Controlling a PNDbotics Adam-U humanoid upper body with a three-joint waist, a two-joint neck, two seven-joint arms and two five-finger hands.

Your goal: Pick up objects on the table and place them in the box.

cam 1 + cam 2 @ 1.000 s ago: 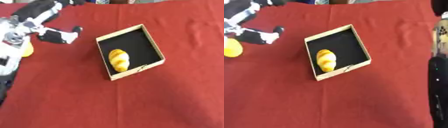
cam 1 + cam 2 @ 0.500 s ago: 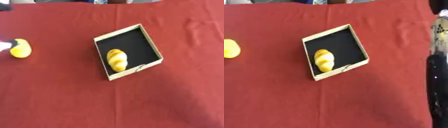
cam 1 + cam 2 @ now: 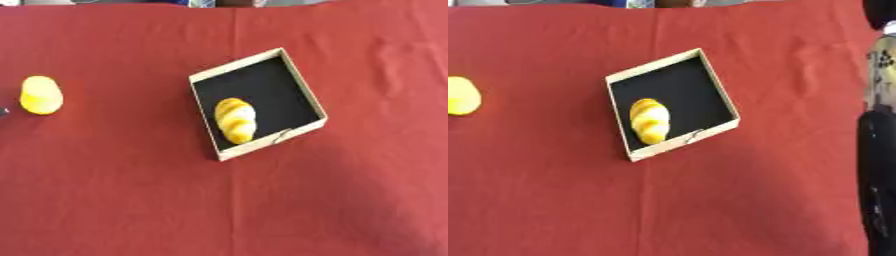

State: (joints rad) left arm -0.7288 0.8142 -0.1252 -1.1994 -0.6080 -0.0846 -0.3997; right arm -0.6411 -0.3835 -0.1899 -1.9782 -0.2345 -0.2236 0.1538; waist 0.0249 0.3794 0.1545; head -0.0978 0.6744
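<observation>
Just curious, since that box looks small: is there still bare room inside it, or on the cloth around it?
The box has bare black floor right of the bread roll. Red cloth lies bare between box and yellow object, and below both.

No readable text, label, brand, number or sign shows on the tan cardboard box with black inside (image 3: 302, 92), the yellow rounded objects, or the red tablecloth (image 3: 131, 200)

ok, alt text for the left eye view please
A tan box with a black interior sits askew on a red tablecloth, holding one striped yellow bread-like item near its lower left wall. A second, plain yellow object lies on the cloth far to the box's left; no robot hand is clearly visible.
</observation>
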